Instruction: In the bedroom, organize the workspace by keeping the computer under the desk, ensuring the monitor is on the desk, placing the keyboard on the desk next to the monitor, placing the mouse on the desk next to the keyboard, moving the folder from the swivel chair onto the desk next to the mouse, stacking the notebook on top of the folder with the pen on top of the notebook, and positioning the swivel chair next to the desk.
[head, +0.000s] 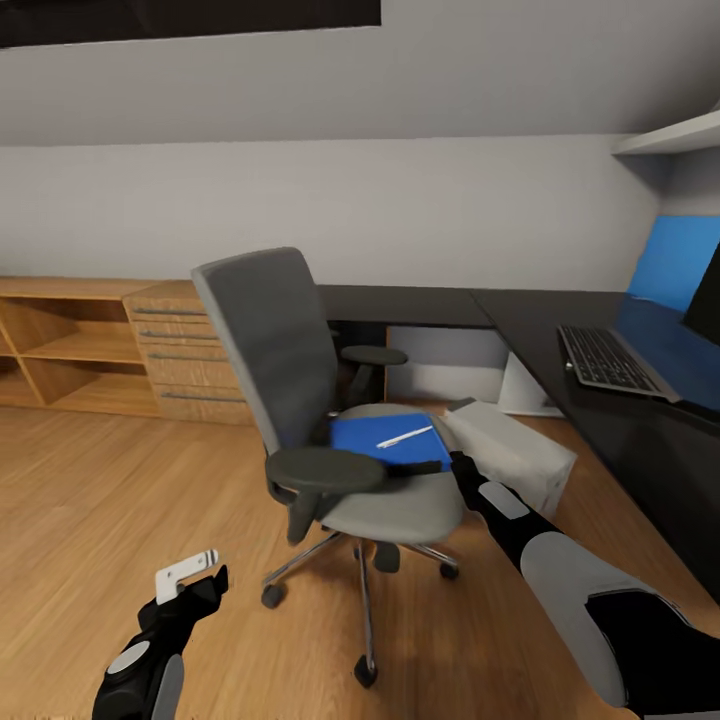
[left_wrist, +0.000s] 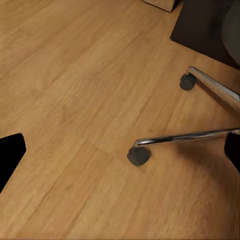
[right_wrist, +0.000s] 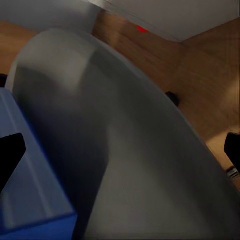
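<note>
The swivel chair stands on the floor left of the black desk. A blue folder lies on its seat with a white pen on top. My right gripper is open at the folder's front edge, low over the seat. My left gripper hangs open over the floor near a chair caster. The pale grey computer sits on the floor beside the desk. The keyboard and the monitor's edge are on the desk. The mouse and notebook are out of view.
Light wooden drawers and open shelves line the back left wall. A blue panel stands behind the desk and a wall shelf hangs above it. The chair's chrome legs spread over the wood floor.
</note>
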